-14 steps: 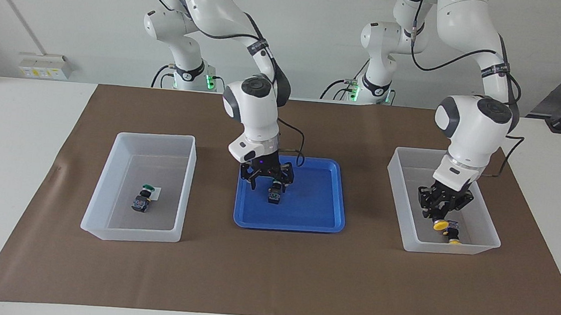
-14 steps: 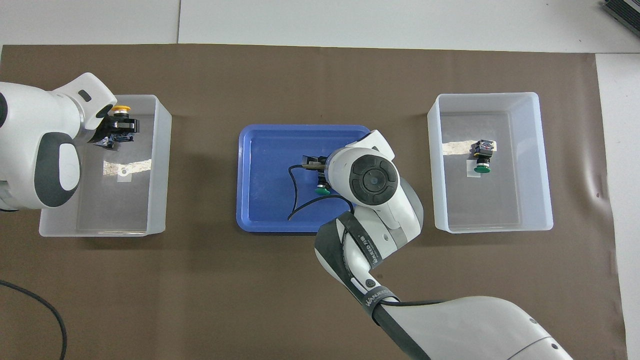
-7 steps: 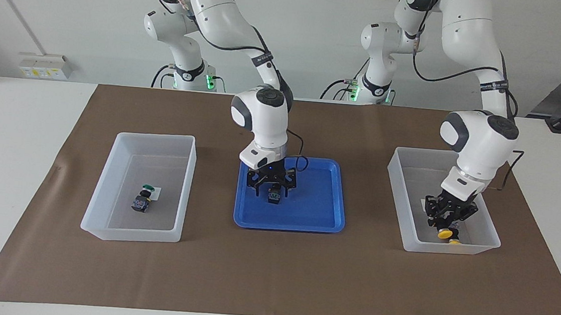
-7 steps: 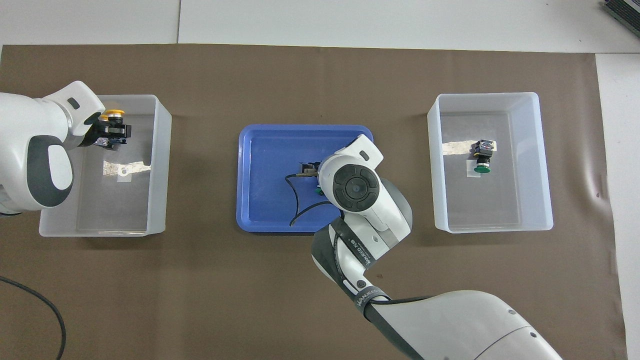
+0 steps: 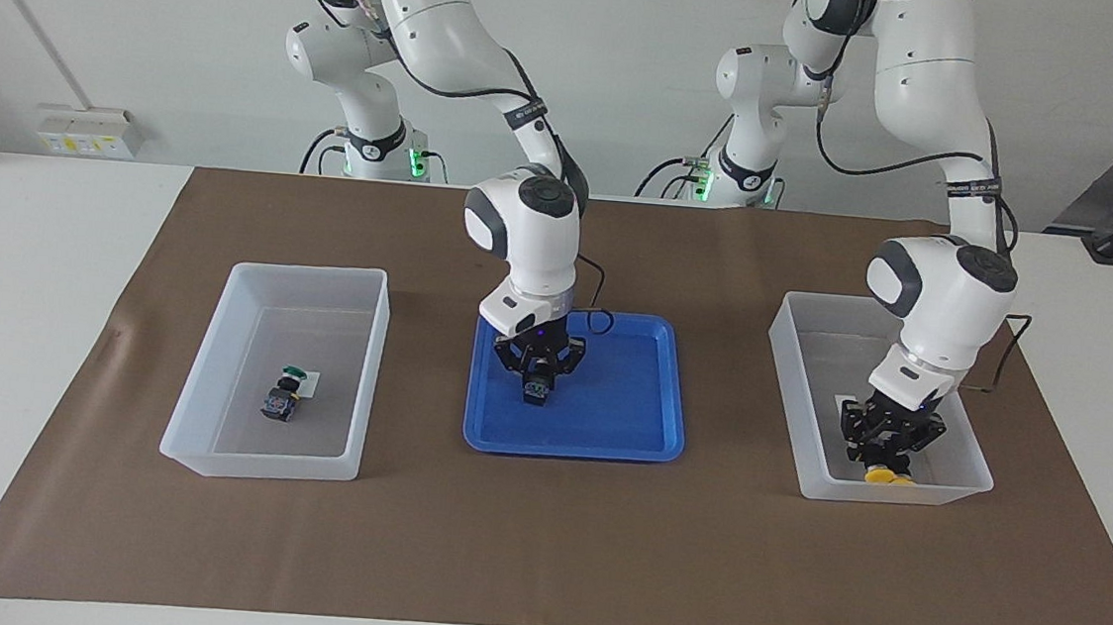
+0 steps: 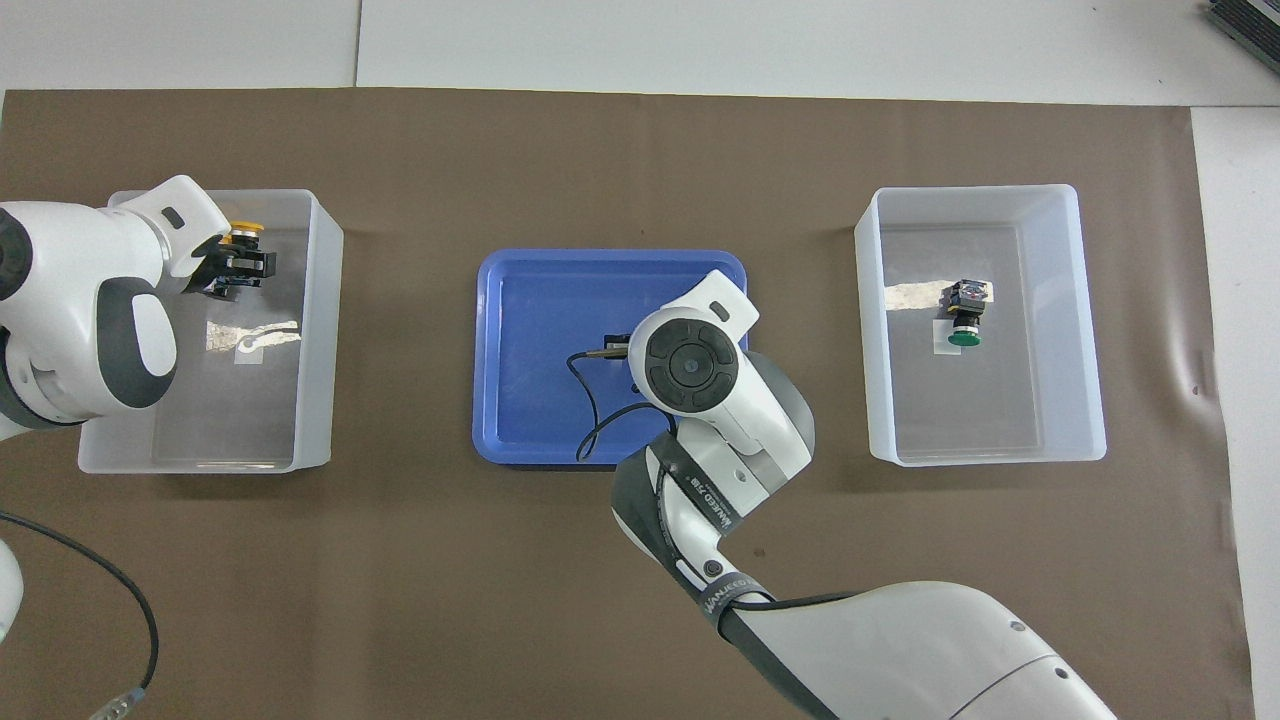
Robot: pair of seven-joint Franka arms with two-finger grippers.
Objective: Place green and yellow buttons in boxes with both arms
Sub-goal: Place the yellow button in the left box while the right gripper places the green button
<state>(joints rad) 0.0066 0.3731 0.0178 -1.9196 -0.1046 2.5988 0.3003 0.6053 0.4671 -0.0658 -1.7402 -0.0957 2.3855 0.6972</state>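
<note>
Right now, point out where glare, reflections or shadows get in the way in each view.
Overhead view: bright glare streaks lie on the floors of both clear boxes, one beside the green button and one near the left gripper, and the right arm's wrist hides the right gripper. Facing view: soft shadows sit under the blue tray, and the button at the right gripper reads dark.

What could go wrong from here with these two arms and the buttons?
1. The right gripper is shut on the button in the blue tray; if the hold is off-centre, the button may tilt or slip on lifting.
2. The left gripper sits low in the box, right over the yellow buttons and near its wall; pulling out could knock either.
3. The right arm's cable loops over the tray and might snag.
</note>
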